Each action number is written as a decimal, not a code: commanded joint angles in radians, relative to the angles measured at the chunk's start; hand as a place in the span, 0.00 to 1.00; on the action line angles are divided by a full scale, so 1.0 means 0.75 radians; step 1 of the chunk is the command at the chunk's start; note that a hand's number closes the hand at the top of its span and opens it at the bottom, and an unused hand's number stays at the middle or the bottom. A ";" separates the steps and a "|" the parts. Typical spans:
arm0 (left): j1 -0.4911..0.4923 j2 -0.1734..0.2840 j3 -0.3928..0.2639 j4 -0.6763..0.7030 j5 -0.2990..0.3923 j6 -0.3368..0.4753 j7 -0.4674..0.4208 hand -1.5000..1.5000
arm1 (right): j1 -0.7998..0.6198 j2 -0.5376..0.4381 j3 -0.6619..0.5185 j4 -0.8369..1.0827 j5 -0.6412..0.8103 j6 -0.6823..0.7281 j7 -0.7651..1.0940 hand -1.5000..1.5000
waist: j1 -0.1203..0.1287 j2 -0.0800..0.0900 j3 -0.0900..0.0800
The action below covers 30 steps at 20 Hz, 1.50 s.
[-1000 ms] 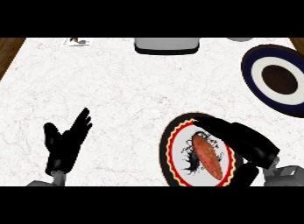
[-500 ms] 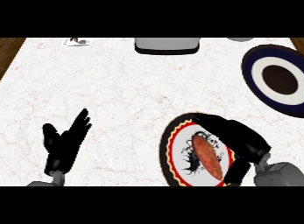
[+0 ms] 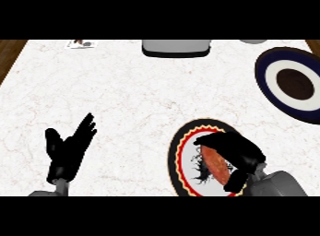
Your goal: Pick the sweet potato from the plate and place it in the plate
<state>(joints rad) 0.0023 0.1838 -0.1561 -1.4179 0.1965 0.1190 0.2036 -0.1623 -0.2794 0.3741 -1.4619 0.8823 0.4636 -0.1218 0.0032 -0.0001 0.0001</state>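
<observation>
Marble counter (image 3: 135, 92): grey box (image 3: 176, 47), navy plate (image 3: 297, 85).

We look steeply down from head height onto the white marble-patterned desk (image 3: 142, 92), its far edge running along the top of the view and brown wood flooring showing at both upper corners. We have only this one view, so no second camera shares the scene. The black left robot hand (image 3: 67, 150) and black right robot hand (image 3: 234, 152) come in from the lower edge, which puts the camera just behind and above them, close over the desk's near half.
</observation>
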 commanded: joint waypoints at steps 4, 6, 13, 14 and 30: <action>0.057 -0.024 0.014 -0.061 -0.050 -0.003 0.002 0.50 | -0.082 -0.011 -0.009 0.141 0.120 -0.096 -0.190 1.00 | 0.002 0.000 0.000; 0.130 -0.008 0.033 -0.097 -0.019 -0.054 0.006 0.50 | 0.011 -0.025 0.013 -0.037 0.141 -0.041 -0.129 1.00 | -0.001 -0.001 0.000; 0.069 -0.059 0.033 -0.045 -0.064 -0.017 -0.021 0.50 | 0.269 -0.165 -0.138 -0.153 0.095 -0.360 -0.369 1.00 | -0.026 -0.006 0.001; 0.067 -0.012 0.083 -0.028 -0.027 -0.045 0.003 0.50 | 0.398 -0.235 -0.158 -0.274 0.059 -0.374 -0.423 1.00 | -0.053 -0.012 0.000; 0.103 -0.064 0.032 -0.068 -0.077 -0.014 -0.014 0.50 | 0.895 -0.101 -0.848 -0.570 -1.004 -0.468 -0.876 1.00 | -0.036 -0.007 0.001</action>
<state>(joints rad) 0.0478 0.1568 -0.1011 -1.4365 0.1643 0.0908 0.1973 0.4406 -0.3725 -0.1485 -1.8734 0.3078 0.0671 -0.7598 -0.0361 -0.0065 0.0009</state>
